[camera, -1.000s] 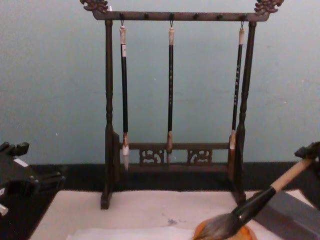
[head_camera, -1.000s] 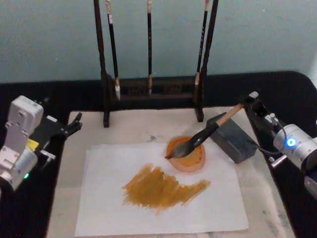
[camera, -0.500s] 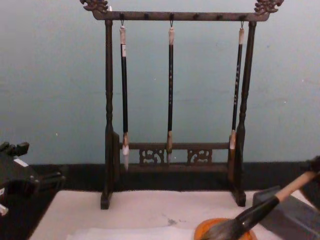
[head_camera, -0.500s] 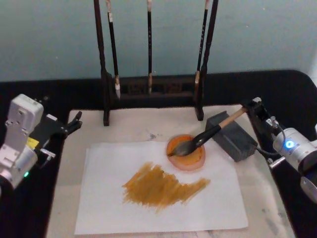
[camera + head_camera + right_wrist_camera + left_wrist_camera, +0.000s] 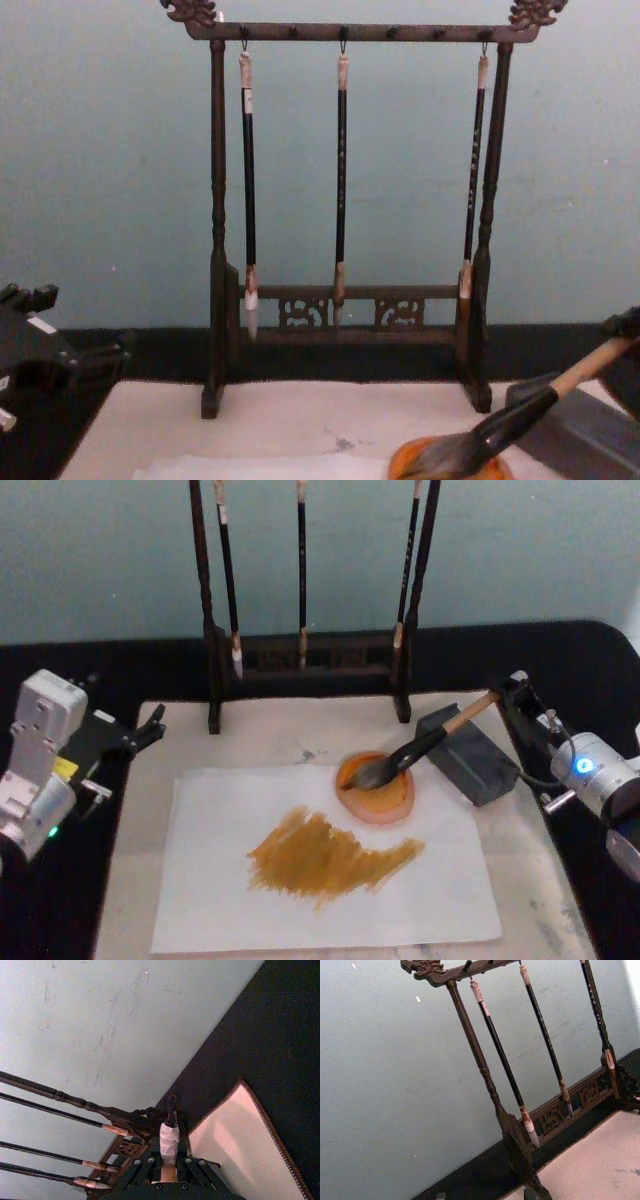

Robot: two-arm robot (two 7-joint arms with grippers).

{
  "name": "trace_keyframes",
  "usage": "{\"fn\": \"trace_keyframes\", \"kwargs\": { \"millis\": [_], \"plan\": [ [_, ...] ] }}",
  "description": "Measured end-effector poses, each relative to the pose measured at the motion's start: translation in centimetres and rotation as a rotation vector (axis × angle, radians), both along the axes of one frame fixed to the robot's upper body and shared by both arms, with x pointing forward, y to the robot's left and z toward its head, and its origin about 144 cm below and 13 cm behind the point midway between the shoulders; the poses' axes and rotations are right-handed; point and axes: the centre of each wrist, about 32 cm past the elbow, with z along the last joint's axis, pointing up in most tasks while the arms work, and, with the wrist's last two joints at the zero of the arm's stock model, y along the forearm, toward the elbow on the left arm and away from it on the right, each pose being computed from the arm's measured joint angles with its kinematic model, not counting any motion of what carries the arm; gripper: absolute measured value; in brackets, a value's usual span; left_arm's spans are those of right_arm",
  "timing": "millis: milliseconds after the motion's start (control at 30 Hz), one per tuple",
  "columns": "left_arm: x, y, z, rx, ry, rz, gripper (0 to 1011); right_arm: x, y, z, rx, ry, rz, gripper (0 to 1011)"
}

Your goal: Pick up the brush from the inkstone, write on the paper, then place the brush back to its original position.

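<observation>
At the right side of the table (image 5: 600,680), your right claw (image 5: 507,689) has brought the brush (image 5: 418,748) down over the last second. A moment ago the tuft hung just above the orange dish (image 5: 392,804); now it lies flattened in that dish, with the black shaft resting across the far-left corner of the grey inkstone (image 5: 478,768). The claw is closed on the white-capped end of the handle, which slopes up to the far right. The paper (image 5: 220,880) lies to the near left of the dish and carries a broad ochre patch (image 5: 325,858), so I judge the writing done and the put-back nearly finished. What remains for you is to let go and draw the claw clear without dragging the handle. Your left claw (image 5: 150,726) waits at the far-left corner of the mat, jaws apart and holding nothing.
</observation>
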Motion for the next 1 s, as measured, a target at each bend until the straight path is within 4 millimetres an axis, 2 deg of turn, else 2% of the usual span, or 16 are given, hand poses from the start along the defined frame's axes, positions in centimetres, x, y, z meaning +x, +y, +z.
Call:
{"fn": "trace_keyframes", "kwargs": {
  "millis": [833,1000],
  "plan": [
    [0.00,0.00,0.00,0.000,0.000,0.000,1010,0.72,-0.38,-0.16,-0.010,-0.011,0.009,171],
    [0.00,0.00,0.00,0.000,0.000,0.000,1010,0.70,-0.37,-0.16,-0.010,-0.011,0.009,313]
  ]
}}
